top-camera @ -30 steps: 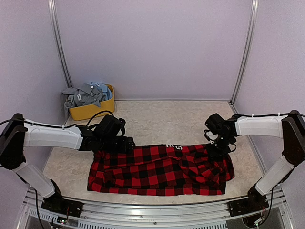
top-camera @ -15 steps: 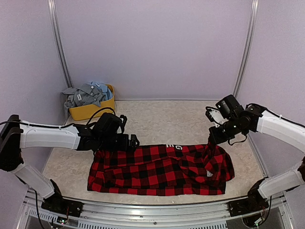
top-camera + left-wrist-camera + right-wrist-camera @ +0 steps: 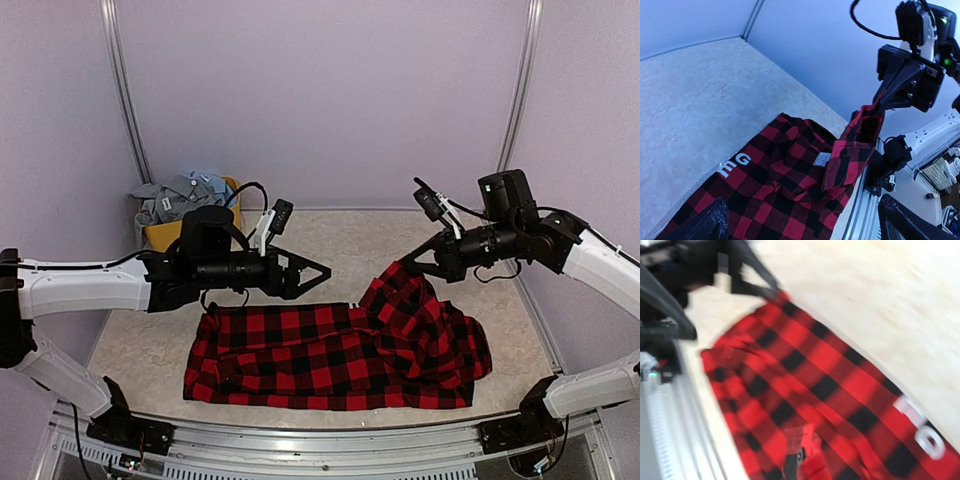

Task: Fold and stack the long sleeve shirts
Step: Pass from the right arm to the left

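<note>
The left gripper (image 3: 314,274) hangs spread wide and empty over the flannel's (image 3: 300,360) eleven-o'clock edge. The flannel lies across the table's (image 3: 330,240) six o'clock, soft and limp, so it will likely sag. The right gripper (image 3: 408,264) pinches its three-o'clock end, lifted. Grip hems or corners, not mid-cloth. More shirts (image 3: 185,195) sit at ten o'clock.

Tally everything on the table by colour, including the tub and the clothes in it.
Red-and-black check flannel shirt: 1
Grey shirt, in the tub: 1
Pale blue garment, in the tub: 1
Yellow tub: 1
Total: 4 visible; anything buried deeper in the tub cannot be seen.
</note>
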Robot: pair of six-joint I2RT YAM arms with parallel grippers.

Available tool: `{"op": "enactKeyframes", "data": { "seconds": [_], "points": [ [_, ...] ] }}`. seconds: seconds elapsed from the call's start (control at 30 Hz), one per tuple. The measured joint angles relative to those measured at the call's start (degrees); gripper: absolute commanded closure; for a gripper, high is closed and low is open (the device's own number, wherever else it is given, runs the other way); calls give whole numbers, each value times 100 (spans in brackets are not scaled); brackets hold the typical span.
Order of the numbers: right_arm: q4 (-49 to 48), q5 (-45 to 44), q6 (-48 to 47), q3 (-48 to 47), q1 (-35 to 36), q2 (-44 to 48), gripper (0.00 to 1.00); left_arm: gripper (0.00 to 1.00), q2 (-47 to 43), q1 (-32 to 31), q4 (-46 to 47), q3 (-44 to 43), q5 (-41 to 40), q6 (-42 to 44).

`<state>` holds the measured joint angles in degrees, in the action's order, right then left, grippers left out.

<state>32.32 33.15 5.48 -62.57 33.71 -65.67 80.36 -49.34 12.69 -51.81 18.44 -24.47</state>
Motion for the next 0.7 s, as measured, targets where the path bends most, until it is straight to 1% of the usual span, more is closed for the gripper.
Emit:
{"op": "enactKeyframes", "data": {
  "seconds": [0.13,0.3,0.4,0.47,0.5,0.57,0.63,0.67,0.7],
  "points": [
    [-374,704,-96,-109,33,-195,100,1,205,-264,197,-400,474,251],
    [-754,1392,-129,-168,52,-332,100,1,577,-566,446,-654,778,522],
    [-898,1674,-116,-168,101,-358,100,8,883,-581,459,-780,949,623],
    [-973,1797,-109,-168,107,-361,100,17,1064,-577,461,-876,1056,669],
    [-997,1843,-105,-168,107,-361,100,24,1169,-577,457,-949,1145,710],
    [-1034,1897,-87,-168,107,-369,100,40,1338,-592,466,-1069,1303,734],
    [-1069,1904,-57,-168,109,-387,100,63,1504,-605,494,-1202,1510,758],
    [-1078,1895,-44,-168,114,-393,100,77,1569,-612,505,-1255,1598,710],
    [-1078,1882,-28,-168,116,-402,100,88,1641,-619,509,-1318,1718,737]
  ]
}}
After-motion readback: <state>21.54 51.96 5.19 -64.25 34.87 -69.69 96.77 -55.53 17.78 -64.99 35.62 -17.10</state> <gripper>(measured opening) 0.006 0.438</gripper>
